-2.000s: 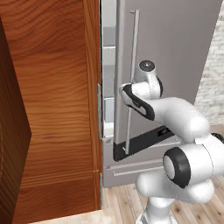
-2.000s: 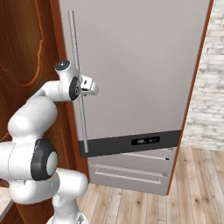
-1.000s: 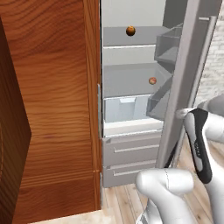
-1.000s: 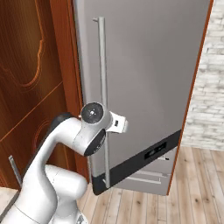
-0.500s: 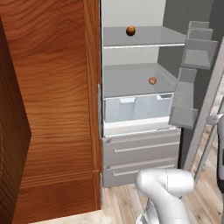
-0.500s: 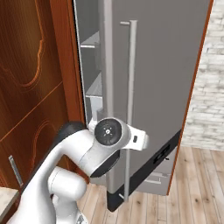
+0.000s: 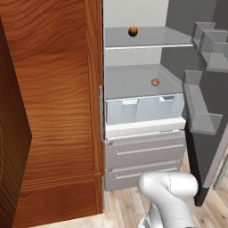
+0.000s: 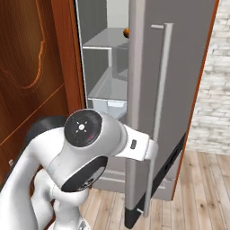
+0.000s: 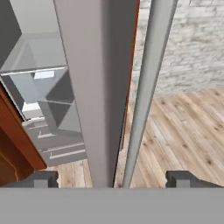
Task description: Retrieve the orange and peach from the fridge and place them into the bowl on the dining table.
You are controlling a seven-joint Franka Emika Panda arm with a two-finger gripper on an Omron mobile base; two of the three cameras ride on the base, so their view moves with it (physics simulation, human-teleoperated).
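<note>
While the fridge [image 7: 147, 111] stands with its door swung wide, the orange [image 7: 132, 31] sits on the upper grey shelf and the peach [image 7: 155, 82] on the shelf below it, nearer the right side, just above the pale crisper drawer [image 7: 144, 108]. Two grey drawers [image 7: 144, 160] lie under that. No brand, label or readable writing shows on any of these.

The left base view looks straight into the shelves and shows both fruits and the door bins [image 7: 207, 49] on the inner side of the open door. The right base view instead sees the door's outer face, with its long bar handle [image 8: 158, 117], and catches just a sliver of the orange past the door's edge. A red-brown wooden cabinet [image 7: 49, 111] stands to the fridge's left.

In the hand view, the gripper [image 9: 111, 178] is spread wide, its fingertips [image 9: 43, 178] apart on either side of the door edge and handle, holding nothing. Plank flooring [image 9: 175, 135] and a pale brick wall [image 9: 192, 43] lie beyond.
</note>
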